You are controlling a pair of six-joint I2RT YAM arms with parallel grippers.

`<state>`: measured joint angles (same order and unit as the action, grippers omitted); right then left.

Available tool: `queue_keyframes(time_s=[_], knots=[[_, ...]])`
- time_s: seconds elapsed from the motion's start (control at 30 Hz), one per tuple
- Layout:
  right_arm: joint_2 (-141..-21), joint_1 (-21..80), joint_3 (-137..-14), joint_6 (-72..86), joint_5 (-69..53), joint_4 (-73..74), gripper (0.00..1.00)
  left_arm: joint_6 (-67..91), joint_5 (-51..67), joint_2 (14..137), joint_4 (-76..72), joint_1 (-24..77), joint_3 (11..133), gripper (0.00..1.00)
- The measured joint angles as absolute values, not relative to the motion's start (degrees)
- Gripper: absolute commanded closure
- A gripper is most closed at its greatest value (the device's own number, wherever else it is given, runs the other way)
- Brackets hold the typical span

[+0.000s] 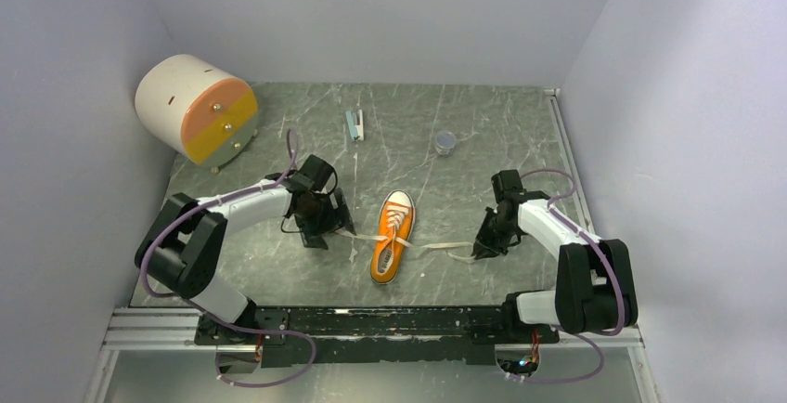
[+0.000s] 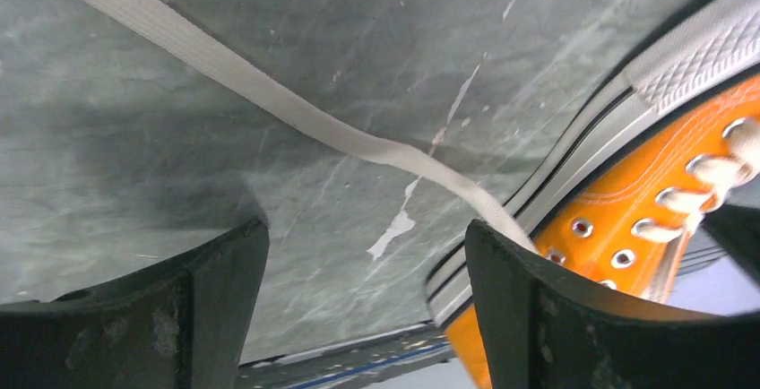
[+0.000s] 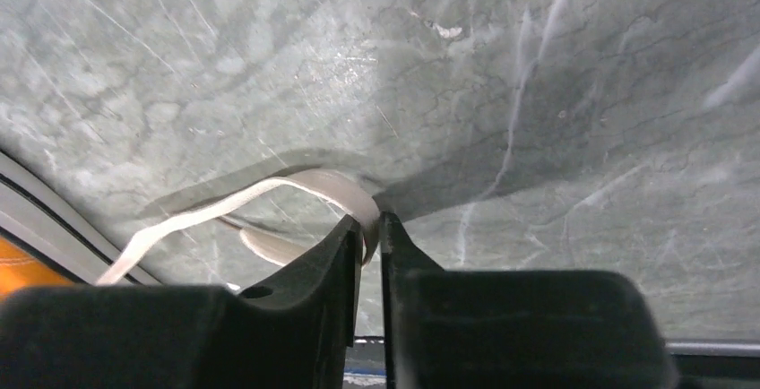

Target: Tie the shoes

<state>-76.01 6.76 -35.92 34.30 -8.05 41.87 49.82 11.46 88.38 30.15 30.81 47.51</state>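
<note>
An orange sneaker (image 1: 393,236) with white sole and toe cap lies mid-table, toe pointing away. Its left lace (image 2: 269,98) runs flat across the table toward my left gripper (image 1: 331,225). That gripper is open, low over the table just left of the shoe (image 2: 645,219), and the lace passes just under its fingertips. The right lace (image 1: 445,249) stretches from the shoe to my right gripper (image 1: 484,245). In the right wrist view the right gripper (image 3: 372,228) is shut on a folded loop of that lace (image 3: 332,187), at table level.
A white cylindrical drum with an orange and yellow face (image 1: 197,108) stands at the back left. A small teal object (image 1: 355,124) and a small round grey cap (image 1: 445,142) lie on the far part of the table. Walls close in on three sides.
</note>
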Motion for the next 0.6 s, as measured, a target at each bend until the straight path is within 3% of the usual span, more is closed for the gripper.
queue_keyframes(time_s=[0.23,0.33,0.6], knots=[[-74.74,6.76,-35.70,34.39,-8.43,40.16,0.92,62.24,12.62,92.27,29.19,31.00,49.32,0.18],[-73.06,6.76,-35.68,34.33,-8.82,39.94,0.92,67.33,11.90,93.10,29.21,31.73,50.00,0.38],[-72.10,6.76,-35.64,34.22,-9.69,39.46,0.92,79.00,6.72,96.47,33.87,36.77,53.82,0.26]])
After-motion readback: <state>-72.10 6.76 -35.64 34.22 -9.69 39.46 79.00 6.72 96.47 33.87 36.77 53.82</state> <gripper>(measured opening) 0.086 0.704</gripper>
